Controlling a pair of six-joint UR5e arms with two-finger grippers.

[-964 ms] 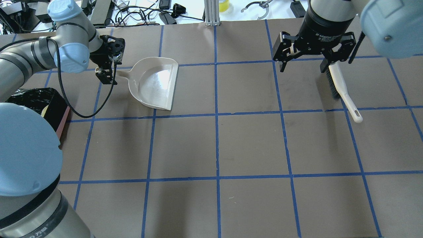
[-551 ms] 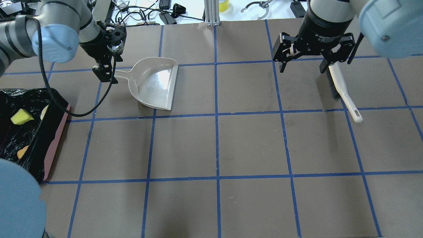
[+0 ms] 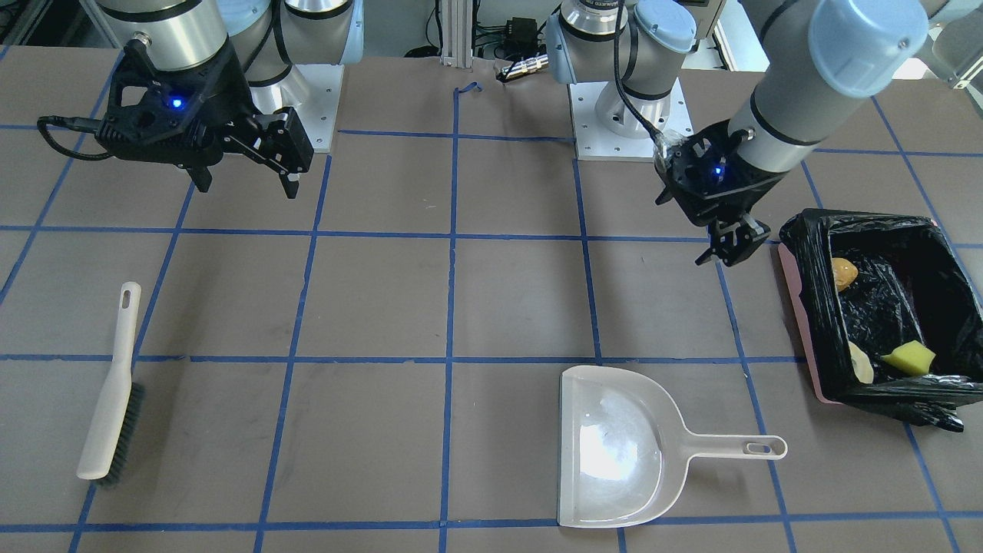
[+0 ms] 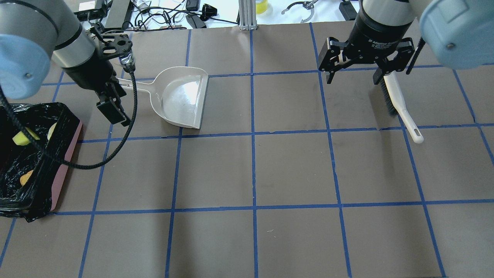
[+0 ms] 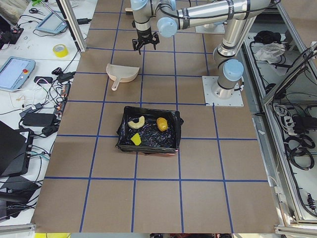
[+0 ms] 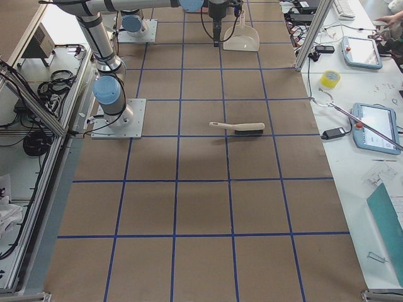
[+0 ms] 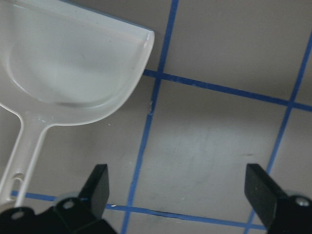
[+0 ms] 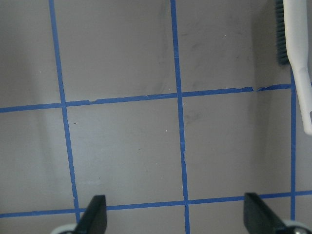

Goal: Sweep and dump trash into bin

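Since all three scraps already lie inside the rectangular pinkish bin lined with crinkled black plastic (image 3: 799,307), the risks I see are of disturbing finished work, not of missing anything. The black cable (image 4: 115,150) hanging from the left wrist loops low. In the overhead view it crosses the bin's bag, though whether it touches the bag cannot be told. If the left arm swings wide, I judge that the loop could catch the loose plastic and drag or tip the bin.

The left end effector (image 3: 733,246), fingers apart and holding nothing, hangs between the bin and the handle of the pale grey plastic dustpan (image 3: 614,445). A low sideways move could knock that handle and skid the pan across the brown worktop with its blue tape grid (image 4: 293,170). The right end effector (image 3: 246,180), likewise spread and empty, hovers above the worktop to one side of the white-handled hand brush with dark bristles (image 3: 111,399).

The glossy amber-orange wrinkled lump (image 3: 843,273) sits at one end of the bin. The pale cream curved crescent (image 3: 860,362) and the flat yellow sponge-like wedge (image 3: 910,358) lie close together at the bin's other end. They are well apart from the right end effector, which is across the worktop.
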